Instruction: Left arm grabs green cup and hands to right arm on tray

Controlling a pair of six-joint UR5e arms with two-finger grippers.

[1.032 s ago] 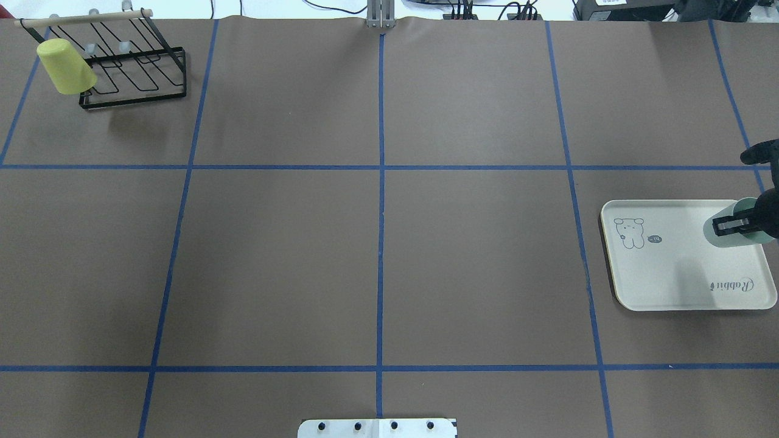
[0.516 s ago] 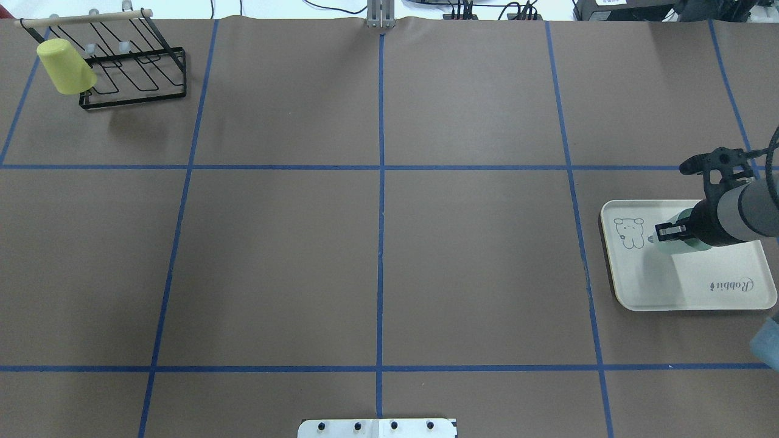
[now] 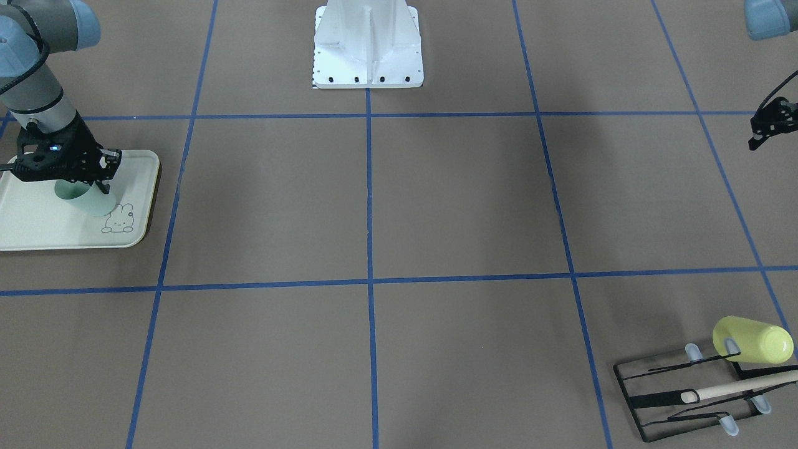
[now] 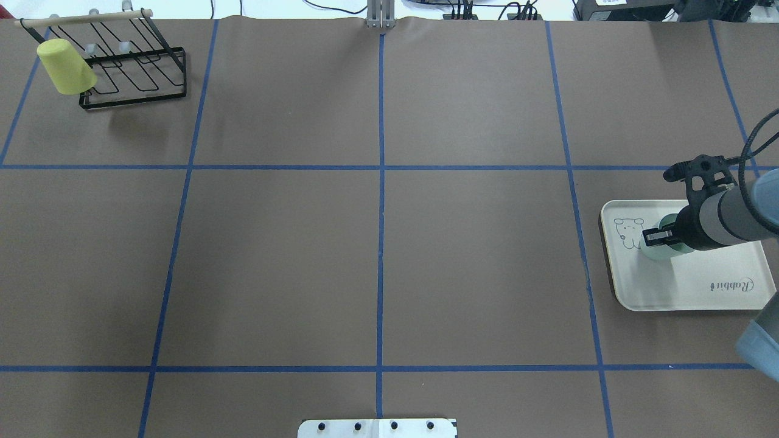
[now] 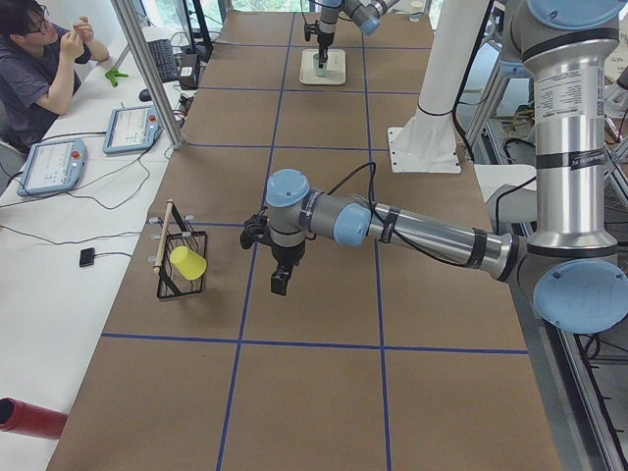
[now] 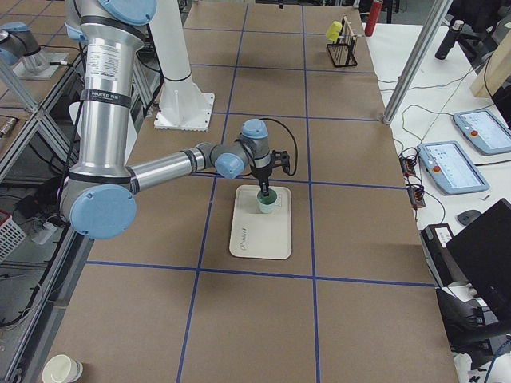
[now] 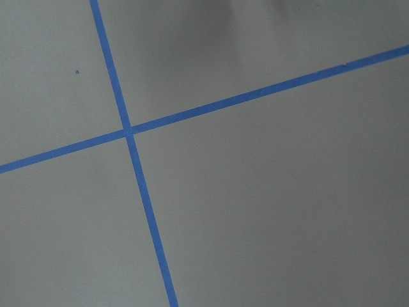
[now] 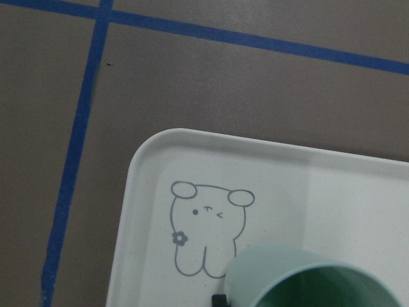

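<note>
The pale mint-green cup (image 4: 656, 252) stands about upright over the cream tray (image 4: 700, 286), next to its bunny drawing. My right gripper (image 4: 658, 236) is shut on the cup's rim from above. I cannot tell whether the cup's base touches the tray. The cup (image 3: 90, 201) and tray (image 3: 37, 224) show at the left of the front view, and the cup's open mouth (image 8: 313, 281) fills the bottom of the right wrist view. My left gripper (image 5: 280, 283) hangs over bare table near the rack, far from the tray. I cannot tell if it is open or shut.
A yellow-green cup (image 4: 66, 66) hangs on a black wire rack (image 4: 134, 73) at the far left corner. The robot's white base (image 3: 368, 43) stands at the table's middle edge. An operator (image 5: 39, 59) sits beside the table.
My right gripper has carried the green cup leftward across the tray to the bunny drawing, and the cup has stayed about upright.
</note>
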